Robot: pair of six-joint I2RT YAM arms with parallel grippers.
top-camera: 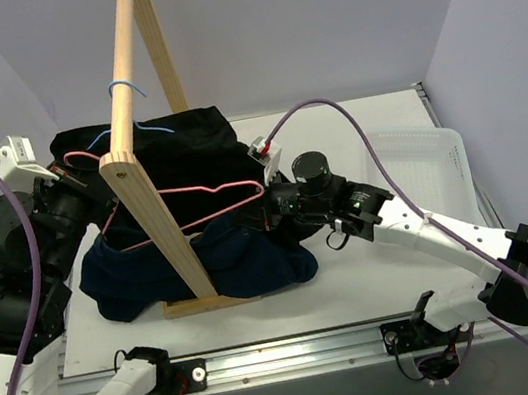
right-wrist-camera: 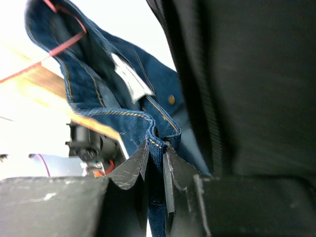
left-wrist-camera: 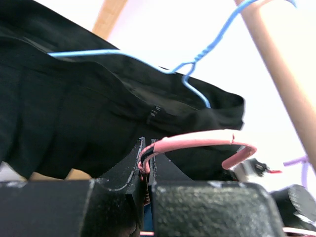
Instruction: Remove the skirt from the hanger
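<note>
The dark blue denim skirt (top-camera: 244, 262) hangs low from the pink wire hanger (top-camera: 212, 188), bunched on the table beside the wooden rack. My left gripper (top-camera: 73, 174) is shut on the pink hanger's hook (left-wrist-camera: 197, 139), with the wire pinched between its fingertips (left-wrist-camera: 147, 163). My right gripper (top-camera: 271, 206) is at the hanger's right end, shut on the skirt's stitched waistband (right-wrist-camera: 108, 113), which stands up between the fingers (right-wrist-camera: 157, 153). A stretch of pink wire (right-wrist-camera: 64, 42) shows inside the waistband.
A black garment (top-camera: 183, 140) hangs on a blue wire hanger (left-wrist-camera: 148, 61) hooked over the slanted wooden rack (top-camera: 162, 225), just behind the skirt. A white tray (top-camera: 419, 156) lies at the table's right side.
</note>
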